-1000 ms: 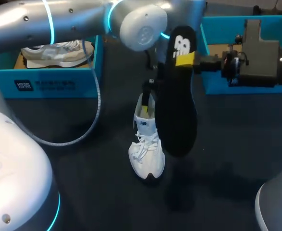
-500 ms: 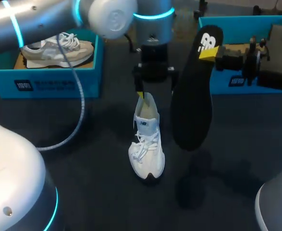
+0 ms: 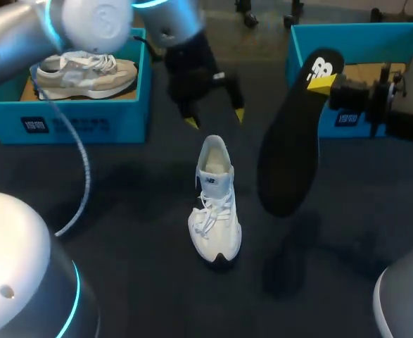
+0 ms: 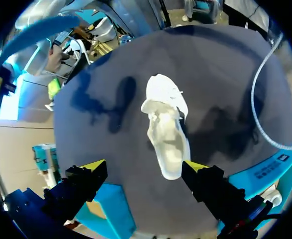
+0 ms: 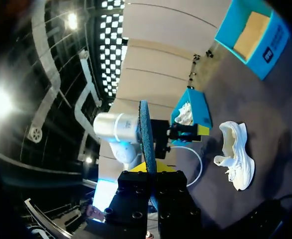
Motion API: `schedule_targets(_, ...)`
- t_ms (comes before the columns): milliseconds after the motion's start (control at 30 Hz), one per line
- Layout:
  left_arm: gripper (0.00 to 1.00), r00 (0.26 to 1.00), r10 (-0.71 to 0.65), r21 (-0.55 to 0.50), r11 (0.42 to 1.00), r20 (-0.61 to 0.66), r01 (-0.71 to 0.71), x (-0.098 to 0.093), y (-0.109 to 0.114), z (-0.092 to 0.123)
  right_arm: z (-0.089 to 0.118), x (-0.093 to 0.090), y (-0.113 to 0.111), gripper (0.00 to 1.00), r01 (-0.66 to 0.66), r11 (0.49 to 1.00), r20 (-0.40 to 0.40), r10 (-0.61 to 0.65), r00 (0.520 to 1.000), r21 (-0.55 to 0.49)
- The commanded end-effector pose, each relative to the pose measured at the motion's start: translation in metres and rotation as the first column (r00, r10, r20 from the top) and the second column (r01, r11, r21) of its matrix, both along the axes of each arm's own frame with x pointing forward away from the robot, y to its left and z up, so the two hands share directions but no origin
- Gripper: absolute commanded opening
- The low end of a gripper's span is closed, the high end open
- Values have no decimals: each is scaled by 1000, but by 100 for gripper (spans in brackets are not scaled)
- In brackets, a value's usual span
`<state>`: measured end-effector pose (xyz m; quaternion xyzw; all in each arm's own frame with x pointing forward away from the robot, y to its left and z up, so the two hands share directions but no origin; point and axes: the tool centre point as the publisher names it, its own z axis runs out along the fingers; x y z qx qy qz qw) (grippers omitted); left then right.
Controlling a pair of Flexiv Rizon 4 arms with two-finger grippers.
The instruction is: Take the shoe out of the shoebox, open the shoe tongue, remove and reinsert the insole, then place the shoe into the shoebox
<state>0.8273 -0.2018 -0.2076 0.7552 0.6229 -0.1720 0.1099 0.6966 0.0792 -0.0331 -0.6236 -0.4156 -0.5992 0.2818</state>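
A white shoe (image 3: 215, 204) stands upright mid-table, toe toward the near edge and its heel opening facing up. My left gripper (image 3: 214, 118) hovers open above and behind the heel, holding nothing. From its wrist the shoe (image 4: 166, 124) lies ahead of the left gripper (image 4: 145, 165), the heel close to one finger. My right gripper (image 3: 323, 83) is shut on the heel end of a black insole (image 3: 289, 151), which hangs toe-down in the air right of the shoe. In the right wrist view the insole (image 5: 146, 132) stands edge-on between the fingers of the right gripper (image 5: 148, 167), with the shoe (image 5: 235, 154) on the table beyond.
A blue shoebox (image 3: 72, 125) at the back left holds a second beige-and-white shoe (image 3: 86, 74). Another blue shoebox (image 3: 354, 29) stands at the back right behind the right arm. A grey cable (image 3: 79, 176) loops down from the left arm.
My left gripper has risen off the shoe's heel. The right gripper has carried the insole to the right, away from the shoe.
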Motion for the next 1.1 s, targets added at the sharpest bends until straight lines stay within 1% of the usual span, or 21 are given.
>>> schedule_targets(33, 100, 1000, 9, -237, 972, 7, -7, -11, 16, 14, -6, 27, 8, 0, -36, 999, -29, 36, 999, 9)
schedule_targets(200, 100, 1000, -6, -303, 953, 23, 13, -17, 17, 29, -14, 42, 9, 0, -78, 997, -93, 80, 992, 25)
schedule_targets(333, 100, 1000, -16, -333, 943, 22, 23, -21, 16, 36, -20, 51, 12, 0, -95, 995, -143, 100, 985, 40)
schedule_targets(433, 100, 1000, -14, -375, 927, 20, 20, -24, 17, 44, -24, 58, 15, 0, -91, 994, -174, 99, 980, 53)
schedule_targets(500, 100, 1000, -11, -409, 912, 25, 20, -27, 19, 52, -29, 63, 14, 0, -52, 998, -212, 59, 975, 41)
schedule_targets(600, 100, 999, -11, -454, 890, 36, 26, -33, 23, 64, -30, 64, 14, 0, -52, 998, -212, 59, 975, 37)
schedule_targets(633, 100, 999, -11, -454, 890, 36, 26, -33, 23, 64, -30, 64, 14, 0, -52, 998, -212, 59, 975, 37)
schedule_targets(667, 100, 999, -18, -485, 874, 38, 34, -36, 26, 71, -30, 64, 14, 0, -52, 998, -212, 59, 975, 37)
schedule_targets(767, 100, 998, -35, -532, 845, 42, 52, -40, 31, 80, -30, 64, 14, 0, -52, 998, -212, 59, 975, 37)
schedule_targets(967, 100, 997, -44, -605, 792, 68, 76, -48, 41, 93, -30, 64, 14, 0, -52, 998, -212, 59, 975, 37)
schedule_targets(1100, 100, 996, -59, -652, 753, 63, 86, -52, 44, 100, -30, 64, 14, 0, -52, 998, -212, 59, 975, 37)
